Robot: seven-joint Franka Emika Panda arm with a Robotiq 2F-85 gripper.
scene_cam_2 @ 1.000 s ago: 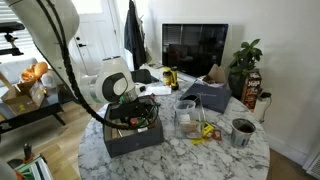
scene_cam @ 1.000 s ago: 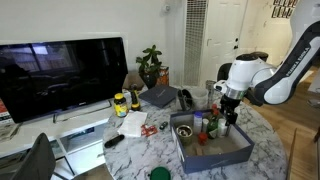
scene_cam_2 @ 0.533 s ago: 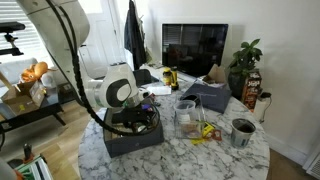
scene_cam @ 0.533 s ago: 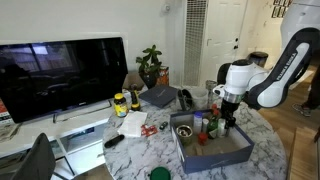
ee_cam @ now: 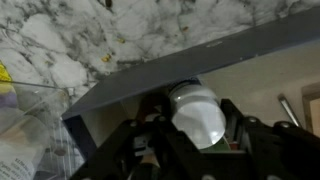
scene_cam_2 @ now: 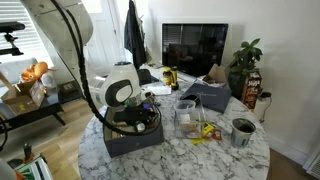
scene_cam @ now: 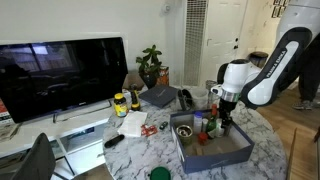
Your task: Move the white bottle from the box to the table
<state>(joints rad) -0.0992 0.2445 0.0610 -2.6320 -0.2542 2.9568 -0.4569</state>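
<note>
The arm (scene_cam: pixel 262 75) has leaned further in over the last second. In an exterior view the claw (scene_cam: pixel 223 120) has moved slightly down and now sits low inside the box (scene_cam: pixel 225 152), close to its far wall. Read this as the approach ending and the grasp stage beginning; nothing has yet left the box.

In the wrist view, the white bottle (ee_cam: pixel 197 110) fills the centre, seen from above, with its rounded top between the two dark fingers (ee_cam: pixel 245 135). The box's grey-blue wall crosses just beyond it, and the marble surface (ee_cam: pixel 90 40) lies past that wall. The bottle therefore stands in the box, beside the wall, not on the surface.

The claw straddles the bottle, with one finger close on each side. You cannot tell from these views whether the pads are pressing on it or merely bracketing it, so treat the grip as unconfirmed. The bottle does not appear raised.

The next move likely calls for a straight lift clear of the low wall before you carry it out over the surface.
</note>
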